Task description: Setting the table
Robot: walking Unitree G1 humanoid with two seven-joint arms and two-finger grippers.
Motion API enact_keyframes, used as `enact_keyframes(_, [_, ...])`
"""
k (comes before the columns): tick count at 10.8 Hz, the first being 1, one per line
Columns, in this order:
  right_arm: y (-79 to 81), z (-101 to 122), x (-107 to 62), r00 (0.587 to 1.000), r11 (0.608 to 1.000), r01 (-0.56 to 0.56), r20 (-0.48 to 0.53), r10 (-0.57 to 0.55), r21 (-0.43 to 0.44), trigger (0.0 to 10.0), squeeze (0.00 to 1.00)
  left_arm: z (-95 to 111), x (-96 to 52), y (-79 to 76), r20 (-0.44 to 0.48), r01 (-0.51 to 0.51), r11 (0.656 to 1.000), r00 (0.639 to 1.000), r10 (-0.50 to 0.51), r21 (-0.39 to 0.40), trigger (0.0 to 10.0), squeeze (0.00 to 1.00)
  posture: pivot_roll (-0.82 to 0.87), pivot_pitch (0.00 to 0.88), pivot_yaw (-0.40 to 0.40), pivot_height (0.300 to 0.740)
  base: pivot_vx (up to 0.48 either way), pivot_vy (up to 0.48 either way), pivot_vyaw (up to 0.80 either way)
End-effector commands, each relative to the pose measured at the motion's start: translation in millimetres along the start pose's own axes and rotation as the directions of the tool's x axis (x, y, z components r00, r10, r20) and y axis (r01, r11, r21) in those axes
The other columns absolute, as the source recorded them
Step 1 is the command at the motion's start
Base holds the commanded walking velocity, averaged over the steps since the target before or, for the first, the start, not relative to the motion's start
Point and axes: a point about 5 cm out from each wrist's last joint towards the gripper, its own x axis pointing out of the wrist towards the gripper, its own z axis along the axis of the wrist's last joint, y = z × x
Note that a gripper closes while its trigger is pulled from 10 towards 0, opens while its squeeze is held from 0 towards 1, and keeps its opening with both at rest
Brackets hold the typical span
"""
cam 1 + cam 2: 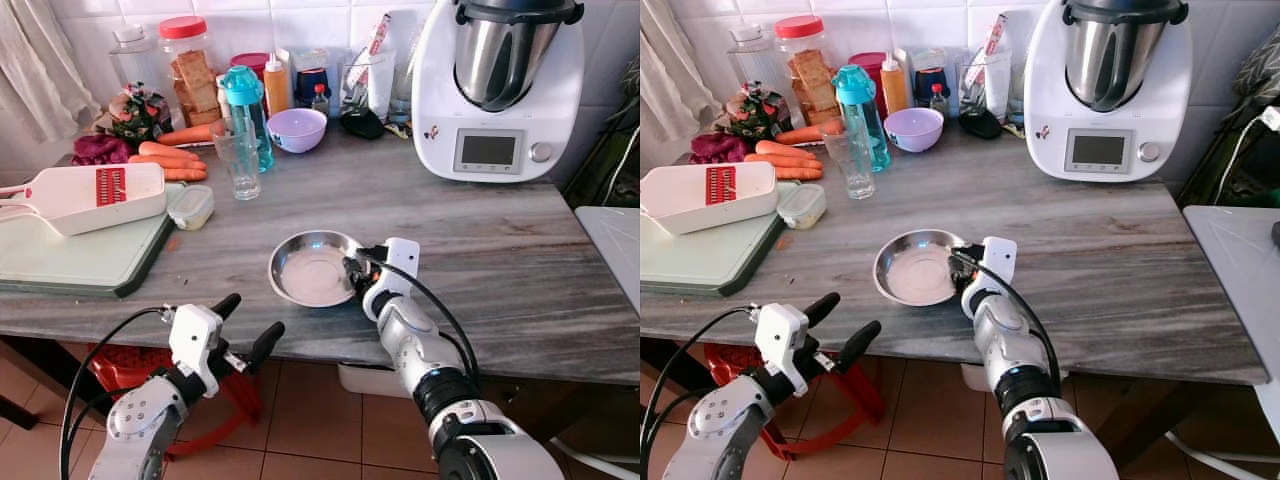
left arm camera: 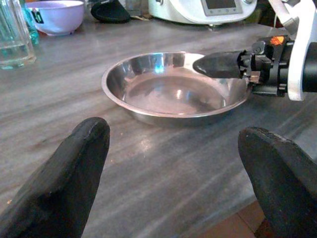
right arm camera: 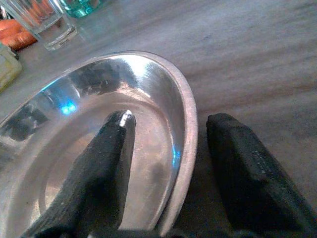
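Straddling the steel plate [image 1: 312,268] rim at three o'clock, right gripper [image 1: 352,272] narrowly parted, ungripped; left gripper [image 1: 248,322] hangs wide; table setting barely begun.

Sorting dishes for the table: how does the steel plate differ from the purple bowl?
The steel plate is shiny metal, wide and shallow; the purple bowl is matte, smaller and deeper. The plate sits near the counter's front edge, its rim between the right gripper's open fingers; the bowl stands untouched at the back by the tiled wall. Both are round, upright and look empty.
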Motion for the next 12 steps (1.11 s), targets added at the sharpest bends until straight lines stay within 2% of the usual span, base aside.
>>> enact_keyframes(1, [-3.9, -3.1, -1.9, 1.000, 1.000, 0.016, -0.002, -0.016, 0.020, 10.0, 1.00, -1.3, -0.5, 0.5, -0.023, 0.030, 0.999, 0.999, -0.029, 0.022, 10.0, 0.00, 0.07, 0.000, 0.057, 0.740, 0.000, 0.000, 0.00])
enact_keyframes(6, [-5.0, 13.6, -7.2, 0.995, 1.000, 0.007, 0.098, -0.004, -0.030, 10.0, 1.00, -4.9, -1.9, 1.8, -0.028, 0.024, 0.999, 0.999, -0.023, 0.028, 10.0, 0.00, 0.07, 0.000, 0.056, 0.740, 0.000, 0.000, 0.00])
enact_keyframes(7, [-6.6, 19.8, -10.4, 0.988, 0.998, 0.026, 0.156, -0.018, -0.050, 10.0, 1.00, -4.2, -1.6, 3.3, -0.010, 0.005, 0.999, 1.000, -0.004, 0.037, 10.0, 0.00, 0.07, 0.000, 0.056, 0.740, 0.000, 0.000, 0.00])
enact_keyframes(9, [-8.4, 21.5, -15.7, 0.980, 0.998, 0.027, 0.198, -0.014, -0.064, 10.0, 1.00, -4.3, 0.7, 5.0, -0.001, -0.018, 0.999, 1.000, 0.018, 0.045, 10.0, 0.00, 0.06, 0.000, 0.058, 0.740, 0.000, 0.000, 0.00])
enact_keyframes(12, [-17.5, 19.2, -24.3, 0.978, 0.996, 0.052, 0.206, -0.036, -0.073, 10.0, 1.00, -2.1, 8.9, 3.3, 0.023, -0.033, 0.998, 0.999, 0.032, 0.044, 10.0, 0.00, 0.05, 0.000, 0.060, 0.740, 0.000, 0.000, 0.00])
